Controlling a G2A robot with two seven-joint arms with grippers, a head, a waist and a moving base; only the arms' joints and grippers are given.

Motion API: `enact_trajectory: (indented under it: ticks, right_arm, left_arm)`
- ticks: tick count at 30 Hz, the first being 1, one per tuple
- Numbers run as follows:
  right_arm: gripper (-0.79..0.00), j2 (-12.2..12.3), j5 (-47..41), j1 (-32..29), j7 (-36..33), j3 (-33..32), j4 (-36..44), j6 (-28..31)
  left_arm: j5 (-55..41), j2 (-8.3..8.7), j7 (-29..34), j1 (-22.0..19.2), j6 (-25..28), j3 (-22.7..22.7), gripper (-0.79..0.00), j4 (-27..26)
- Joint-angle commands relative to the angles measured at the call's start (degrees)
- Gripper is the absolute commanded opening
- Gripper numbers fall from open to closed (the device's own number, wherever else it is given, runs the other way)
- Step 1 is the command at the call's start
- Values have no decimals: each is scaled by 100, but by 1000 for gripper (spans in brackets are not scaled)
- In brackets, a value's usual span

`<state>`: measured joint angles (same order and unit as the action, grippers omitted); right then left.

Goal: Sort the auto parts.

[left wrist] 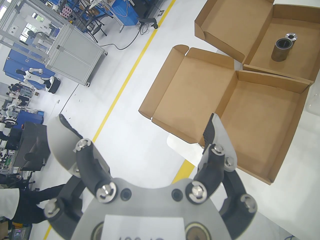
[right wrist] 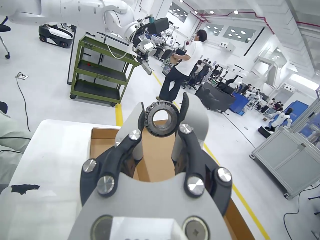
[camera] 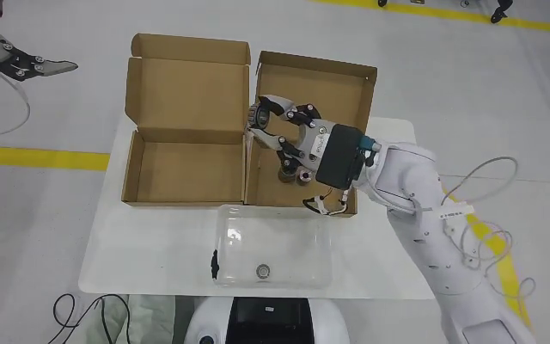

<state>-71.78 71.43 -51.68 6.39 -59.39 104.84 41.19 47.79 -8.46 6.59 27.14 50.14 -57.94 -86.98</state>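
Right gripper (right wrist: 163,104) grips 1 bearing (right wrist: 149,121) above the 1 o'clock box (camera: 339,86), probably for dropping; left gripper (camera: 39,66) hangs spread at 10 o'clock.

Top view: above the arms, facing straight down from mid height; takes in the white counter (camera: 155,258), the left-hand open brown cardboard box (camera: 185,172) and the right-hand open brown cardboard box (camera: 339,86).
Left wrist view: held high off the counter's left side, facing down past the left gripper (left wrist: 137,119); shares both boxes with the top view, from afar.
Right wrist view: high over cardboard, facing nearly level across the room past the right gripper (right wrist: 162,103); shares the counter surface with the top view.
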Motion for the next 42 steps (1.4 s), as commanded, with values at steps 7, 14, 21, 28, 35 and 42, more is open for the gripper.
enact_trajectory:
  ticks: [7, 14, 21, 28, 35, 42]
  right_arm:
    - [-785, -7, 286, -259, 447, 181, -399, 40]
    - [-785, -46, 550, -323, 577, 430, -942, -75]
    - [-785, -200, 724, -144, 124, 1061, -1461, -344]
    - [-785, -473, 536, 336, -557, 1745, -2261, -539]
    - [-785, -825, 329, 917, -1140, 2327, -3101, -757]
    - [-785, -1287, -83, 1507, -1539, 2868, -4082, -826]
  left_arm:
    - [0, 0, 0, 0, 0, 0, 0, 0]
    - [0, 0, 0, 0, 0, 0, 0, 0]
    - [0, 0, 0, 0, 0, 0, 0, 0]
    - [0, 0, 0, 0, 0, 0, 0, 0]
    - [0, 0, 0, 0, 0, 0, 0, 0]
    - [0, 0, 0, 0, 0, 0, 0, 0]
